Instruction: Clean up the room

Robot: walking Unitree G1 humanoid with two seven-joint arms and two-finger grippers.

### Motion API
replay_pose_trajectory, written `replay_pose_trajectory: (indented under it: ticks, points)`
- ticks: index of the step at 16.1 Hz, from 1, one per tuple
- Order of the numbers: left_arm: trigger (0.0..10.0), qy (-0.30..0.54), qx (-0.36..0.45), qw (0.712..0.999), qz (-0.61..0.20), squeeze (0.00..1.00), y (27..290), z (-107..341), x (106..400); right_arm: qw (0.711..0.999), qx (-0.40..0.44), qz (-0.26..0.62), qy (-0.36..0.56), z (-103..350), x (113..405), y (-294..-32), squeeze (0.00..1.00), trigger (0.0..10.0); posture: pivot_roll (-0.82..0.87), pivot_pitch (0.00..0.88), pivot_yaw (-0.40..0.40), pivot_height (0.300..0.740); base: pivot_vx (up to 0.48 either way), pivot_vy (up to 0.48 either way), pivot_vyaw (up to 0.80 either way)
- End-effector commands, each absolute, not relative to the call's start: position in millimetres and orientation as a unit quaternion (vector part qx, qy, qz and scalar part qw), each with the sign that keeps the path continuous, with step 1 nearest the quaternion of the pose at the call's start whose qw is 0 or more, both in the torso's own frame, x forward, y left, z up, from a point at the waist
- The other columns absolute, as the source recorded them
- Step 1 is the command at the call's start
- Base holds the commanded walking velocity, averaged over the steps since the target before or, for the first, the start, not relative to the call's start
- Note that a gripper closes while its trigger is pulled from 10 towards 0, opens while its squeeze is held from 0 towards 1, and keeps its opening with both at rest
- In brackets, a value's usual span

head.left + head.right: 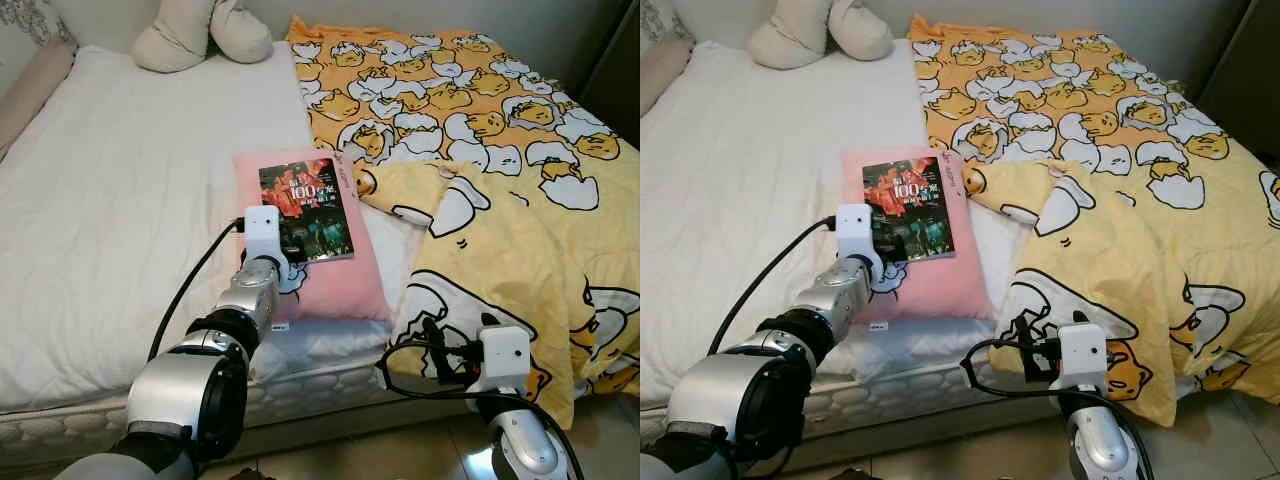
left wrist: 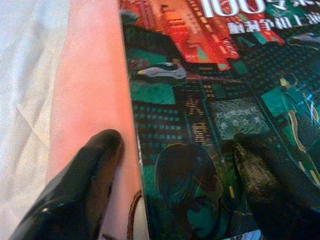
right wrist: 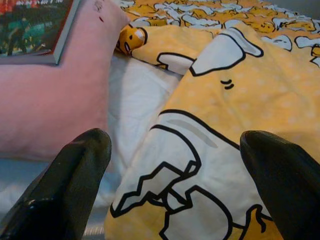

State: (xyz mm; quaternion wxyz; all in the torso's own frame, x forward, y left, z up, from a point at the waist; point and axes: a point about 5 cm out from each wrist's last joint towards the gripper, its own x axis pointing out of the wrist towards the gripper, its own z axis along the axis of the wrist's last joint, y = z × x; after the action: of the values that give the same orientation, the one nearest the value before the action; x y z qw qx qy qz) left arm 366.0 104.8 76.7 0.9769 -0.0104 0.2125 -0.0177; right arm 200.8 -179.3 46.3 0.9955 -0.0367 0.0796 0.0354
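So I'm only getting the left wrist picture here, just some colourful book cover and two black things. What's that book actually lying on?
Observer: The book lies on a pink pillow, which sits on a bed with a white sheet.
Operator: And those black things are the robot's fingers?
Observer: Yes, the left gripper is open at the book's near left corner, one finger on the pillow beside the book's edge and one over the cover.
Operator: Is there anything else on the bed?
Observer: A yellow blanket printed with cartoon eggs covers the right side and hangs over the edge.
Operator: What's the other arm doing?
Observer: The right gripper is open, low by the blanket's hanging edge, holding nothing.
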Motion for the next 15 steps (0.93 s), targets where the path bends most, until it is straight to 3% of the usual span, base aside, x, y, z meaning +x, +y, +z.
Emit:
replay_pose_trajectory:
  ticks: [1,5,8,13,15]
  points:
    - [0.0,0.243,0.013,0.970,-0.020,0.00,107.5,62.4,357.6,0.996,-0.039,0.037,0.076,49.5,201.5,-179.6,0.00,10.0,-0.19,0.000,0.013,0.740,0.000,0.000,0.00]
    - [0.0,0.214,0.060,0.973,-0.055,0.00,101.8,70.5,361.8,0.996,-0.036,0.036,0.078,49.6,204.3,-178.3,0.00,10.0,-0.17,0.000,0.012,0.740,0.000,0.000,0.00]
    - [0.0,0.294,-0.054,0.953,-0.049,0.00,94.2,47.5,346.3,0.995,-0.034,0.040,0.079,49.1,205.7,-175.6,0.00,10.0,-0.17,0.000,0.015,0.740,0.000,0.000,0.00]
    - [0.0,0.269,-0.062,0.959,-0.071,0.00,89.6,54.6,350.4,0.996,-0.032,0.035,0.081,48.1,204.6,-176.2,0.00,10.0,-0.18,0.000,0.020,0.740,0.000,0.000,0.00]
    - [0.0,0.252,-0.140,0.955,-0.072,0.00,86.6,62.5,355.1,0.996,-0.031,0.034,0.082,47.7,204.8,-176.4,0.00,10.0,-0.17,0.000,0.019,0.740,0.000,0.000,0.00]
